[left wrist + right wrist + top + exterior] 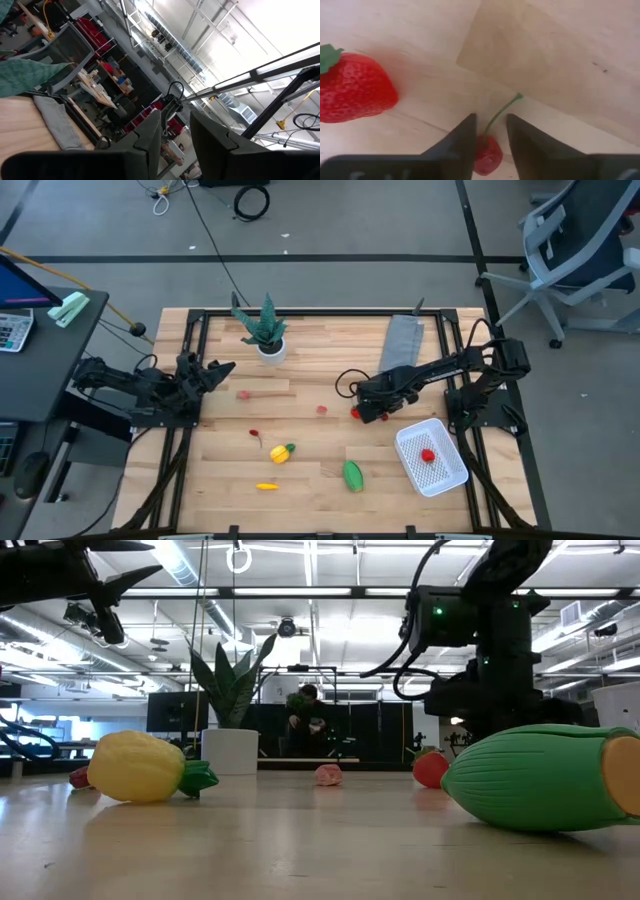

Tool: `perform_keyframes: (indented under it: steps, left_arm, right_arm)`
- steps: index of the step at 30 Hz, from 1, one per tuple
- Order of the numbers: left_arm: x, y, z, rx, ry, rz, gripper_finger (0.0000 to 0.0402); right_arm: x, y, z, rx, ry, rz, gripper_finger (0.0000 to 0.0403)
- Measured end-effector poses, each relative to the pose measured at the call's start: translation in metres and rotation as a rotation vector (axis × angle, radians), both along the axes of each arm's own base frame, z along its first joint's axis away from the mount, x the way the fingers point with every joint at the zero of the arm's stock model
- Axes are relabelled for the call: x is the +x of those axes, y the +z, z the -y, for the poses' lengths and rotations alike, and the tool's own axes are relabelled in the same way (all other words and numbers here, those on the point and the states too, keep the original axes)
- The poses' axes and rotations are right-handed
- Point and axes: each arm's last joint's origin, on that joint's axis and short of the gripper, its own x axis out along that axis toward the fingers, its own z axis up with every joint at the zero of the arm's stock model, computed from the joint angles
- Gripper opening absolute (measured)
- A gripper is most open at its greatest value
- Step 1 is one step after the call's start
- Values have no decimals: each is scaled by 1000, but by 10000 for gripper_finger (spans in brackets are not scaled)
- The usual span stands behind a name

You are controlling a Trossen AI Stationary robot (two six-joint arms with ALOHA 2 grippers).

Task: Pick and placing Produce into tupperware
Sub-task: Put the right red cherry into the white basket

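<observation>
1. Left gripper point(222, 367) raised near the bench's left edge, fingers a narrow gap apart, holding nothing.
2. Yellow bell pepper, carrot point(267, 486) and cucumber point(353, 475) lying toward the front edge.
3. Right gripper point(490, 135) down at mid-bench, closing around a cherry point(486, 152); strawberry point(354, 88) just beside.
4. Tupperware point(447, 472) near the front right corner, one red piece point(428, 455) inside.

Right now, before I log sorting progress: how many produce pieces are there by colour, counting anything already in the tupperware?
Red or pink pieces: 6 (strawberry, cherry, one in tupperware, three loose)
Yellow pieces: 2
Green piece: 1
Total: 9
</observation>
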Motion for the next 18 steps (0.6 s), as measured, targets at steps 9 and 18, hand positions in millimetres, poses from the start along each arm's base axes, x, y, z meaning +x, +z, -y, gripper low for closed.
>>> perform_keyframes:
  steps: [9,18]
  left_arm:
    - [0,0,0,0,0,0,110]
    - [0,0,0,0,0,-1,110]
  right_arm:
    - [0,1,0,-25,37,8,10]
    - [13,41,-7,-7,91,178,6]
